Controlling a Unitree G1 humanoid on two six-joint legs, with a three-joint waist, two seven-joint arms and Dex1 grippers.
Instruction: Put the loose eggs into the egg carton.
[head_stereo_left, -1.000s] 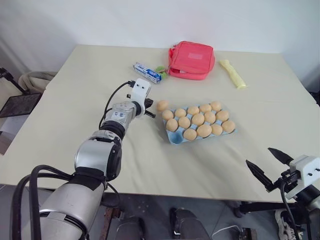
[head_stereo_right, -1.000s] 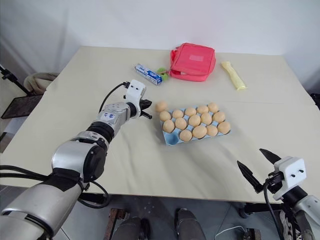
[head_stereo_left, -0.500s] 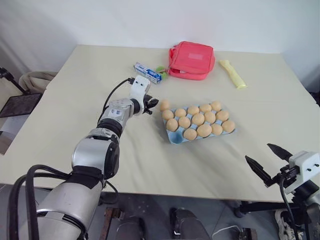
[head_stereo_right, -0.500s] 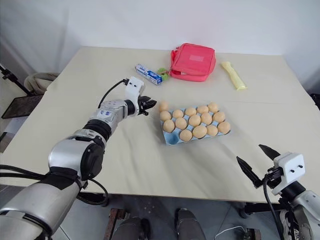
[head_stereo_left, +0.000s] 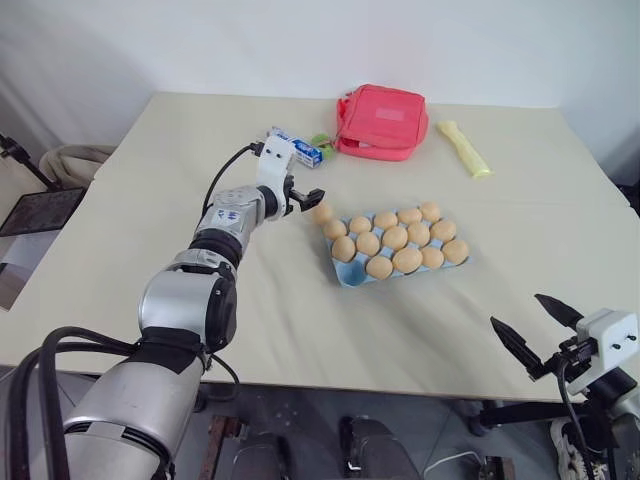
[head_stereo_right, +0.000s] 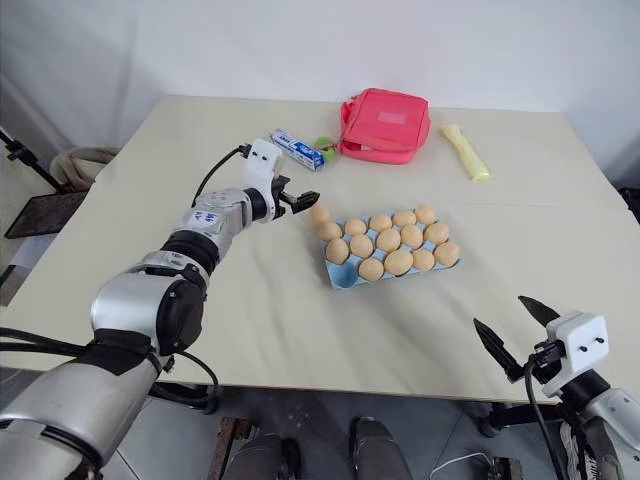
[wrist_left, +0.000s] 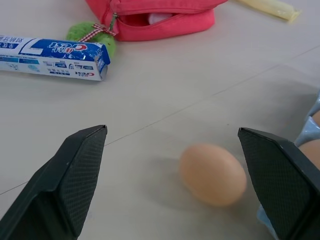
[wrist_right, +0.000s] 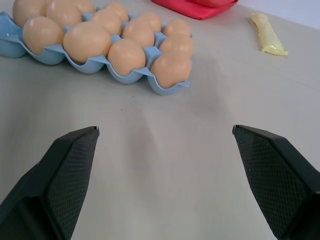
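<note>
I see left gripper (head_stereo_left: 306, 196) jaws spread above one loose egg (wrist_left: 213, 174) (beside egg carton (head_stereo_left: 352, 276)); right gripper (head_stereo_left: 540, 333) jaws spread, empty.

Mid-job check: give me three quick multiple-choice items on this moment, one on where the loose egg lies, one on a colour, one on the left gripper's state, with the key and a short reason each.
1. Where does the loose egg lie?
A. On the table just outside the egg carton's corner nearest the left arm
B. Inside the red pouch
C. By the table's near edge, beside the right gripper

2. What colour is the pouch at the far side of the table?
A. Blue
B. Red
C. Yellow

3. How is the left gripper?
A. Shut on an egg
B. Shut and empty
C. Open, holding nothing

Key: 1 A, the egg sits on bare table next to the carton's edge. 2 B, the pouch is plainly red. 3 C, the left wrist view shows its fingers wide apart with the egg lying free between them.
</note>
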